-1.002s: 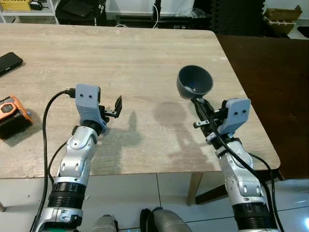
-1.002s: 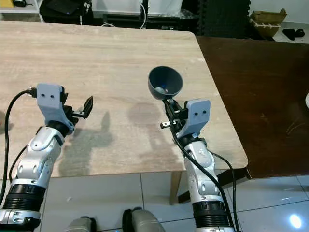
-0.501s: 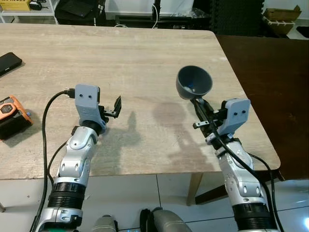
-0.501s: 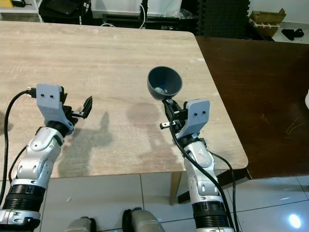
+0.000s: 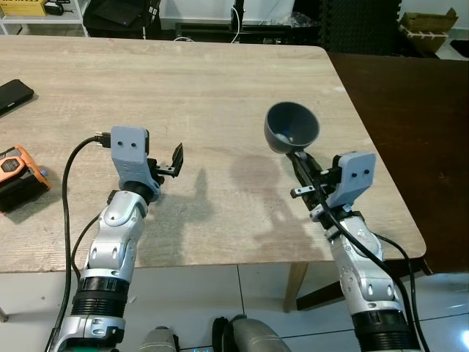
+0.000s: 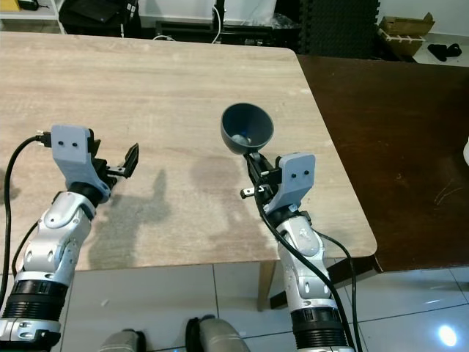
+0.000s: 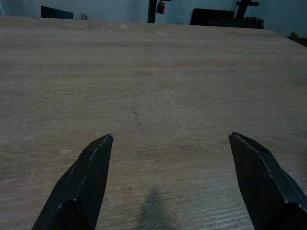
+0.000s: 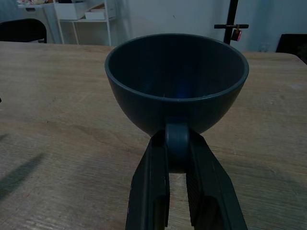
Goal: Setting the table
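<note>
A dark grey bowl (image 5: pixel 292 126) hangs in the air above the right part of the light wooden table (image 5: pixel 183 88), tilted toward me. My right gripper (image 5: pixel 298 155) is shut on the bowl's small handle (image 8: pixel 177 146), as the right wrist view shows with the bowl (image 8: pixel 176 81) just past the fingers. Over the table's front left part my left gripper (image 5: pixel 176 158) stands open with nothing between its fingers (image 7: pixel 86 177), only bare wood.
An orange and black device (image 5: pixel 16 170) and a black phone (image 5: pixel 15 93) lie at the table's left edge. A dark brown table (image 5: pixel 410 125) adjoins on the right. Shelves and boxes stand beyond the far edge. The bowl's shadow falls on the wood.
The right gripper has carried the bowl slightly to the left. The left arm has stayed in place, its gripper still open.
</note>
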Robot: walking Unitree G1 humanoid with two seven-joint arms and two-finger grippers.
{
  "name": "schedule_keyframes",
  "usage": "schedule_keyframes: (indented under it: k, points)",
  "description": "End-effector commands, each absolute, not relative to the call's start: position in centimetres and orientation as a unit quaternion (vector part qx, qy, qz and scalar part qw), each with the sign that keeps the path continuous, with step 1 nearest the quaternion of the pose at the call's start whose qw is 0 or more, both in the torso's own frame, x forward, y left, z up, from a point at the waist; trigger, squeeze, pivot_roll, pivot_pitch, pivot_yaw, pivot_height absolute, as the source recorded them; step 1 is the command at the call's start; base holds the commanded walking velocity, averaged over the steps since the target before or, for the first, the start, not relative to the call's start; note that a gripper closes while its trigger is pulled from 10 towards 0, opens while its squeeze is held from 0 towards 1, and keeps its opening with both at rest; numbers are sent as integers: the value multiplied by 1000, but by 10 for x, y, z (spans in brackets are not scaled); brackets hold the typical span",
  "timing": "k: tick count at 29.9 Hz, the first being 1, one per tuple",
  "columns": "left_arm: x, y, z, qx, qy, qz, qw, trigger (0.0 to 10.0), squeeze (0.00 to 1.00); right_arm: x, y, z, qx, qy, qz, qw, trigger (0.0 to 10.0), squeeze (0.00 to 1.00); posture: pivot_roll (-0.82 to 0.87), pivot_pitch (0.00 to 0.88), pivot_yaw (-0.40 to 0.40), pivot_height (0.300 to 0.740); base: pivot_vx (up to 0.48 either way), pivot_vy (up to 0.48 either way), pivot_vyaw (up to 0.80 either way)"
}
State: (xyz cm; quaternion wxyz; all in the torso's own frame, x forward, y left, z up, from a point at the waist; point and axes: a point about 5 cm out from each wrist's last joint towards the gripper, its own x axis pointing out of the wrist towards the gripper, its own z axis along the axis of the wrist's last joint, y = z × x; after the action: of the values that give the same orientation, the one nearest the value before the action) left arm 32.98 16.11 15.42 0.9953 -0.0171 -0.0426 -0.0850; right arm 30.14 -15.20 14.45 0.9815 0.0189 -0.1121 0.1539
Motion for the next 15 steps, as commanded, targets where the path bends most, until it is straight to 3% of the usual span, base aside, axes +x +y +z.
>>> schedule_keyframes:
  k: [1,6,15]
  points:
    - [327,160,149,-23,-34,-88,995,10000,0,300,-155,142,18,-113,152,982,10000,0,84,72,-52,740,0,0,0]
    - [327,160,149,-23,-33,-89,995,10000,0,299,-154,142,18,-112,152,982,10000,0,84,69,-52,740,0,0,0]
    - [327,159,148,-24,-32,-91,995,10000,0,299,-154,140,19,-110,155,982,10000,0,81,68,-56,740,-282,0,0]
